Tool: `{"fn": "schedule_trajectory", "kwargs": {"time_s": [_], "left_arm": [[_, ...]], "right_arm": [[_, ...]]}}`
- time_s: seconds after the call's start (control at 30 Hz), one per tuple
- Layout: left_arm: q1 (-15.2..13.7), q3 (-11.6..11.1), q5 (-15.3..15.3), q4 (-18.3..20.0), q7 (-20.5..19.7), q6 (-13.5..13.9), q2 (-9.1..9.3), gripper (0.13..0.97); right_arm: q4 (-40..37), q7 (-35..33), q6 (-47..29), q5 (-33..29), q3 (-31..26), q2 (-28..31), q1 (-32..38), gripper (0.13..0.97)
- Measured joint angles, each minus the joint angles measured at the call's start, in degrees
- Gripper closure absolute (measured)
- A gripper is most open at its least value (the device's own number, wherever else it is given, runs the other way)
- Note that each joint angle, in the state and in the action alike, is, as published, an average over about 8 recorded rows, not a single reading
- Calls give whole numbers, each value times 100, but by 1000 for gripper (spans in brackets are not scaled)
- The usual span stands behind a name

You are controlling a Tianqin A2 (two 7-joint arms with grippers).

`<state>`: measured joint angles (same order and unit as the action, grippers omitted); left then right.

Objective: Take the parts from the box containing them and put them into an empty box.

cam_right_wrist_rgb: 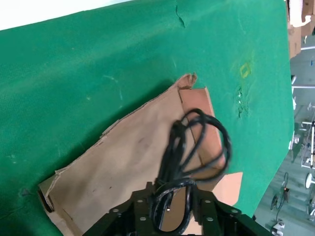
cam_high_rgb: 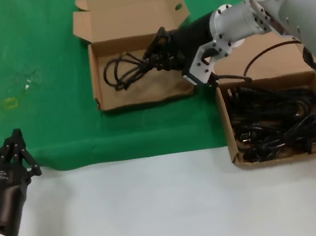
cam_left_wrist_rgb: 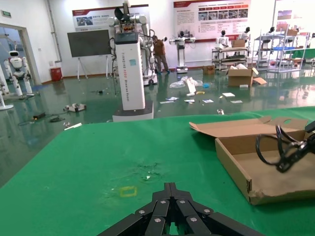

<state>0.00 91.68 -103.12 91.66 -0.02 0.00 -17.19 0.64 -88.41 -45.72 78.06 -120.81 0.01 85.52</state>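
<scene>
The box holding the parts (cam_high_rgb: 291,153) stands at the right, full of coiled black cables (cam_high_rgb: 275,120). The empty box (cam_high_rgb: 154,88) lies at the middle back with its lid open; it also shows in the left wrist view (cam_left_wrist_rgb: 236,162) and the right wrist view (cam_right_wrist_rgb: 128,162). My right gripper (cam_high_rgb: 158,51) hangs over this box, opening around a coiled black cable (cam_high_rgb: 122,70) whose loops hang just above the box floor. The cable (cam_right_wrist_rgb: 197,142) runs out from between the right gripper's (cam_right_wrist_rgb: 172,189) jaws. My left gripper (cam_high_rgb: 17,142) is parked at the near left, shut and empty (cam_left_wrist_rgb: 170,186).
A green cloth (cam_high_rgb: 38,52) covers the far part of the table and a white surface (cam_high_rgb: 158,211) the near part. A small yellow mark (cam_high_rgb: 9,104) lies on the cloth at the left. The open lid (cam_high_rgb: 127,14) lies flat behind the middle box.
</scene>
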Motion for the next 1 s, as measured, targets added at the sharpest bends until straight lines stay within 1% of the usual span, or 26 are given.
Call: {"fn": "schedule_trajectory", "kwargs": {"time_s": [0.1,0.23,0.5,0.53,0.8,0.93,1.0], "left_arm": [[0,0,0,0,0,0,0,953],[0,0,0,0,0,0,0,953],[0,0,0,0,0,0,0,953],[0,0,0,0,0,0,0,953],[0,0,0,0,0,0,0,952],[0,0,0,0,0,0,0,951],[0,0,0,0,0,0,0,951]], "right_arm": [[-10,23,23,2,12,2,1,780],[-18,57,45,4,30,8,0,780],[-21,81,60,60,118,38,24,606],[-21,98,53,81,143,45,35,606],[-20,256,-17,224,298,88,99,387],[-20,263,-20,230,304,90,101,387],[-20,264,-21,231,305,90,101,348]]}}
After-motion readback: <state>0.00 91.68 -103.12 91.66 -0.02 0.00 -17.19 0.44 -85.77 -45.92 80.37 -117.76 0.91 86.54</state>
